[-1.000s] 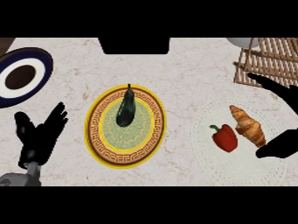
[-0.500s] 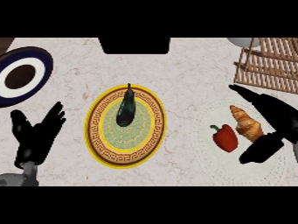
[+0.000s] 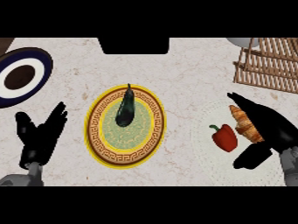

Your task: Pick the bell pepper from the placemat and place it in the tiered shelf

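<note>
We see the bell pepper on the pale placemat, just beside the croissant; our right hand arches over the croissant, fingers and thumb spread, pepper unheld; the tiered shelf sits at the far right edge; our left hand rests open, fingers up.

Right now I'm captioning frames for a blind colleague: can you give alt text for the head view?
The robot's open right hand hovers beside a red bell pepper and over a croissant on a pale placemat, near a wooden tiered shelf. An eggplant lies on a yellow plate; the left hand rests open.
</note>
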You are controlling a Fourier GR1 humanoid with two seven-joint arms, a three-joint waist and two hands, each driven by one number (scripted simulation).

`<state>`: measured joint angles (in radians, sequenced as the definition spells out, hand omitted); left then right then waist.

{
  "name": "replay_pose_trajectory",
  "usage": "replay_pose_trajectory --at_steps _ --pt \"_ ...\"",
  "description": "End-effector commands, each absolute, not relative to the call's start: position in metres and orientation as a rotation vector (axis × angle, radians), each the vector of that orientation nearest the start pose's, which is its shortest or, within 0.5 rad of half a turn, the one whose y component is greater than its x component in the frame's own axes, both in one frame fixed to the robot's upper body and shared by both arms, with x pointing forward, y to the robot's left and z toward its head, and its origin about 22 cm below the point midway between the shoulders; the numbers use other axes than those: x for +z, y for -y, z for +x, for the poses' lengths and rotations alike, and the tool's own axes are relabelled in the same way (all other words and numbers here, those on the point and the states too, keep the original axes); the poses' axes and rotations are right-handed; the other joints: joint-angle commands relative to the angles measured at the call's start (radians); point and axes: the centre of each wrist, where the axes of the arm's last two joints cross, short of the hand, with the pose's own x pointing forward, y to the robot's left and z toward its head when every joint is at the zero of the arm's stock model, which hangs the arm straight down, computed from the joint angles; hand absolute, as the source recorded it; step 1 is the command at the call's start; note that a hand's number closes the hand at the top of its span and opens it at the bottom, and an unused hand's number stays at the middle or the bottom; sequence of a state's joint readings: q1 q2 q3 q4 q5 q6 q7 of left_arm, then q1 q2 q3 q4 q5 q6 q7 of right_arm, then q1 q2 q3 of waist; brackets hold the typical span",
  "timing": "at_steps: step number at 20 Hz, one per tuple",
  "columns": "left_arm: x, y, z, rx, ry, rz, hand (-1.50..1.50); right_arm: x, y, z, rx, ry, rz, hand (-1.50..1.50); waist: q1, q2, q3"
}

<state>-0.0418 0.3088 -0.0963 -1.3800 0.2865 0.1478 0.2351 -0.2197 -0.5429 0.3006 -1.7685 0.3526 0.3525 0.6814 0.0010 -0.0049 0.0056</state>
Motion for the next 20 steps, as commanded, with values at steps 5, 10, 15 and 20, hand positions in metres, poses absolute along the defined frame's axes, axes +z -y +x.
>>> replay_pose_trajectory --at_steps 5,10,15,20 --pt "-0.023 -0.292 0.244 0.070 1.131 0.098 0.00 0.069 0.217 0.276 1.067 1.002 -0.626 -1.50 0.006 0.005 -0.005" --pt "-0.026 -0.295 0.242 0.038 1.127 0.107 0.00 0.052 0.220 0.266 1.063 0.983 -0.698 -1.50 0.002 0.005 -0.005" --pt "-0.019 -0.279 0.263 0.036 1.114 0.098 0.00 0.042 0.224 0.285 1.063 0.978 -0.730 -1.50 0.001 0.006 -0.005" --pt "-0.023 -0.293 0.252 0.040 1.100 0.091 0.00 0.035 0.229 0.277 1.039 1.043 -0.719 -1.50 0.000 0.005 -0.005"
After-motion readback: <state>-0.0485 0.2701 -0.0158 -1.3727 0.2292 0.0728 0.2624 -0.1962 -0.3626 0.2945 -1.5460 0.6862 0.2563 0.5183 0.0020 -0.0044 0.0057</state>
